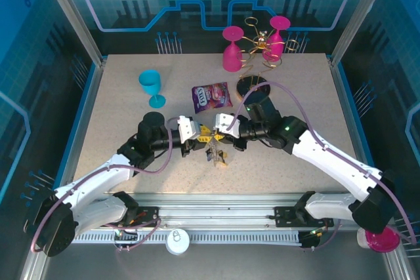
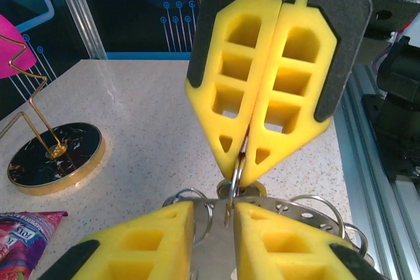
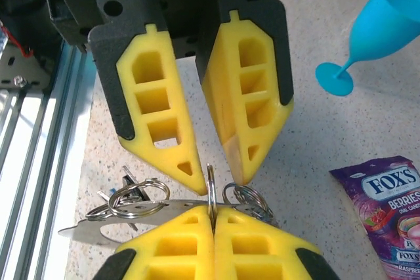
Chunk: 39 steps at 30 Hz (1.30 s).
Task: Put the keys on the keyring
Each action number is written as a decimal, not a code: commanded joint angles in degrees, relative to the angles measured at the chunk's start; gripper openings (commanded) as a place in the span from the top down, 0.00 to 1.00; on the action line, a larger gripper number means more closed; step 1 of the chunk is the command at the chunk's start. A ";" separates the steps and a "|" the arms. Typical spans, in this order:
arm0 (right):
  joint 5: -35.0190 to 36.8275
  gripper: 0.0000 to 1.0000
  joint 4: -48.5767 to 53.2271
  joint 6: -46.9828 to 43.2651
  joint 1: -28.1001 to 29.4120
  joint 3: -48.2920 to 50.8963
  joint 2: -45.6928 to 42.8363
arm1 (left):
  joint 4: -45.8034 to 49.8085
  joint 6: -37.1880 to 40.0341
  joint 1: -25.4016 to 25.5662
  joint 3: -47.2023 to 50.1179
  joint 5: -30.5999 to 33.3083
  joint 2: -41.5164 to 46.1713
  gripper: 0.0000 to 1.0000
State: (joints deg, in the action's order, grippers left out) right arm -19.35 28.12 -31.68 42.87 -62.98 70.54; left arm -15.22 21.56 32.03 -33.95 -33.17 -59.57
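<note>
At the table's middle my two grippers meet tip to tip. My right gripper (image 1: 224, 137) (image 3: 213, 212) (image 2: 241, 162) is shut on a small steel split ring (image 3: 210, 181) (image 2: 235, 185), held upright. My left gripper (image 1: 204, 138) (image 2: 215, 209) (image 3: 220, 172) is open, with one finger on each side of that ring. The ring hangs on a curved flat metal strip with holes (image 3: 98, 231) (image 2: 289, 209) that carries several more split rings. Tiny keys (image 3: 131, 183) (image 1: 218, 156) with black and blue tags lie under the strip. I cannot make out a large wire loop.
A purple snack packet (image 1: 211, 96) (image 3: 387, 208) lies just beyond the grippers. A blue goblet (image 1: 152, 86) (image 3: 374, 31) stands at the left back. A round black gold-rimmed base (image 1: 252, 86) (image 2: 56, 155) and a gold wire rack with pink glasses (image 1: 259, 44) stand at the back.
</note>
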 commanded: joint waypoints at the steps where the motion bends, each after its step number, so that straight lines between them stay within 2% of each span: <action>1: 2.71 1.00 5.55 -4.24 1.84 -4.66 1.96 | 2.37 2.09 -0.15 -1.99 -0.63 0.00 0.79; 5: 2.71 1.00 6.92 -5.11 3.14 -7.55 3.83 | 2.49 2.08 -0.13 -1.98 -1.73 -0.19 0.85; 8: 1.65 1.00 6.62 -4.20 3.38 -8.57 4.26 | 2.35 2.59 -0.13 -1.93 -2.25 -0.37 1.00; 10: 1.14 1.00 4.25 -1.97 2.37 -7.08 2.93 | 1.28 2.79 -0.14 -1.20 -2.55 0.02 1.00; 12: -0.15 0.79 -0.28 2.36 0.07 -3.43 0.18 | -2.60 2.25 -0.15 0.80 -2.78 0.75 1.00; 16: -3.02 0.69 -10.33 9.30 -2.96 5.91 -5.37 | -14.53 -0.65 -0.17 5.61 -4.55 1.10 1.00; 18: -3.93 0.68 -14.22 11.36 -3.19 9.61 -6.84 | -21.23 -3.23 -0.19 7.80 -5.44 0.62 1.00; 22: -5.66 0.68 -18.65 14.33 -3.34 13.01 -7.87 | -25.52 -5.38 -0.14 8.85 -6.55 0.00 1.00; 27: -7.85 0.67 -20.82 16.03 -3.32 15.45 -7.71 | -25.21 -5.48 -0.18 9.17 -7.00 0.07 1.00; 32: -8.74 0.78 -20.90 16.45 -3.35 15.75 -8.13 | -25.00 -5.38 -0.15 9.02 -7.00 0.05 1.00; 39: -9.86 0.79 -20.06 16.82 -3.75 15.78 -9.63 | -24.22 -5.13 -0.13 8.65 -7.00 -0.28 1.00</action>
State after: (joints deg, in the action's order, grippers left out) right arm -27.18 9.30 -15.84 39.77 -47.66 62.43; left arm -36.40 16.45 32.03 -25.06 -38.04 -59.75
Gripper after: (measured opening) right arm 0.215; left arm 0.049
